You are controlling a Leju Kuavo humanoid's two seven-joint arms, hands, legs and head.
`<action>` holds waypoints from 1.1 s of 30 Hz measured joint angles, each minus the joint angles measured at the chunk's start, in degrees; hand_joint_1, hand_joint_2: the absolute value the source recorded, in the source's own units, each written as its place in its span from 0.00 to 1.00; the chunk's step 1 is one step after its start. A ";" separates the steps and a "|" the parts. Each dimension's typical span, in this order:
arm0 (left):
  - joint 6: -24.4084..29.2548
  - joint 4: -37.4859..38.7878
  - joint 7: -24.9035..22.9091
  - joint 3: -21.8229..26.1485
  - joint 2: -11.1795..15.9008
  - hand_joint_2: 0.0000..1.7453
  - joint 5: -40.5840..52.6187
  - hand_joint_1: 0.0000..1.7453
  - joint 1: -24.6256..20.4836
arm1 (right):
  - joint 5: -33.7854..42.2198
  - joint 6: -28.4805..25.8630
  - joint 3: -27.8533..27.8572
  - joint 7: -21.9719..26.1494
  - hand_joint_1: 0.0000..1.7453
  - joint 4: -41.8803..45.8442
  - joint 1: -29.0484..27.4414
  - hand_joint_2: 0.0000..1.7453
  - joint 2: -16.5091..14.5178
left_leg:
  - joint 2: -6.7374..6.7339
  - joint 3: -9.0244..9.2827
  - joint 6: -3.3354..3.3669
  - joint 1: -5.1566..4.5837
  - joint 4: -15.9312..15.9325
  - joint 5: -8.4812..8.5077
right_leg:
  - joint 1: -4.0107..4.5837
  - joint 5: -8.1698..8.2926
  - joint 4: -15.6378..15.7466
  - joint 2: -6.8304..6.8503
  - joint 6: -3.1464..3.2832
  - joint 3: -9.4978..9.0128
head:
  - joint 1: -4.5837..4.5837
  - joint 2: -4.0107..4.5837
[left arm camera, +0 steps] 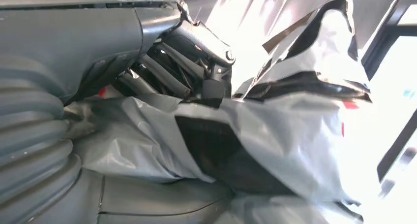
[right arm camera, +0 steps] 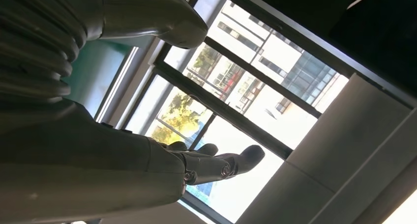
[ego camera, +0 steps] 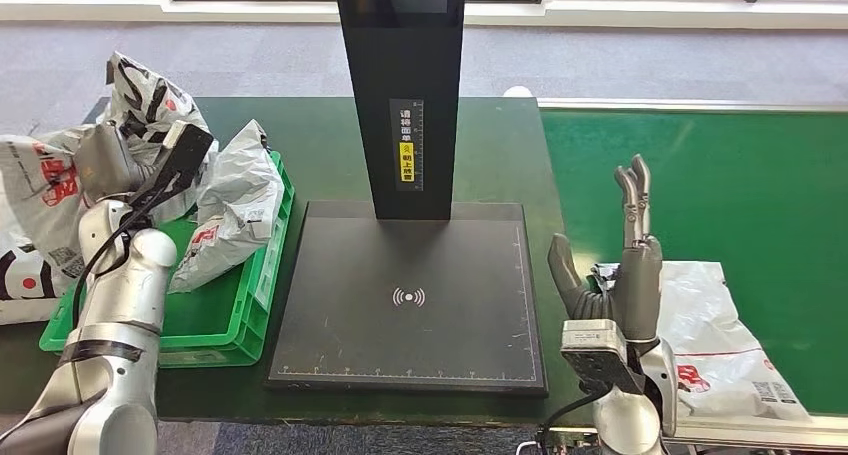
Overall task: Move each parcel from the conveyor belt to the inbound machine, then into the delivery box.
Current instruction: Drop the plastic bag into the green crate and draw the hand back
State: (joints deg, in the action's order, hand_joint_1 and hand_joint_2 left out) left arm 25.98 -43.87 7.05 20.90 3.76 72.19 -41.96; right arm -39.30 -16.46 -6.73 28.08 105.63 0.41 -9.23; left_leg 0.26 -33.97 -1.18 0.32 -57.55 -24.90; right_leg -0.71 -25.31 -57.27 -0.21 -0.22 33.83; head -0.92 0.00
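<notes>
Now our left hand (left arm camera: 196, 66) is letting go of a parcel (left arm camera: 275, 135) above the box (ego camera: 215, 320); our right hand (ego camera: 615, 275), fingers wide, holds nothing. Released off-centre, it may slide off the bags (ego camera: 235, 210) below.

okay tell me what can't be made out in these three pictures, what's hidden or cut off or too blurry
- Left robot hand: in the left wrist view crumpled parcels cover its fingertips, so a grip cannot be confirmed.
- Delivery box: in the head view bags and the left arm hide its floor.
- Parcel on the belt: the right robot hand covers its near edge; label print too small.
- Inbound machine: its post is cut off by the top edge.
</notes>
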 joint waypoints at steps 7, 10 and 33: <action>-4.20 9.42 -3.82 0.93 0.78 0.00 3.49 0.00 -1.58 | -1.53 0.34 0.00 -1.15 0.00 -0.19 0.25 1.00 -0.87 | 0.00 -0.08 0.00 0.00 0.00 0.00 | 0.02 0.00 0.00 0.01 0.00 0.07 | 0.00 0.00; -4.03 10.97 -3.31 0.95 0.76 0.00 3.67 0.00 -2.07 | -1.89 0.36 0.00 -1.51 0.00 -0.19 0.27 1.00 -1.11 | 0.00 -0.09 0.00 0.00 0.00 0.00 | 0.01 0.00 0.00 0.01 0.00 0.09 | 0.00 0.00; -4.61 -1.30 6.70 0.74 -4.57 0.00 -10.74 0.00 2.51 | -23.84 8.29 5.01 -19.47 0.00 -15.59 4.84 0.00 0.15 | 0.00 -0.12 0.00 -0.01 -0.01 0.00 | 0.00 0.01 0.04 0.00 -0.01 0.11 | 0.00 0.00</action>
State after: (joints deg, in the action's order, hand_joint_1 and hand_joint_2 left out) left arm 21.37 -45.16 13.75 21.64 -0.81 61.45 -39.45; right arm -63.14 -8.17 -1.72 8.61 90.04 5.25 -9.08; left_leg 0.26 -34.08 -1.18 0.31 -57.56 -24.90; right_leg -0.71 -25.30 -57.23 -0.21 -0.23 33.94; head -0.92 0.00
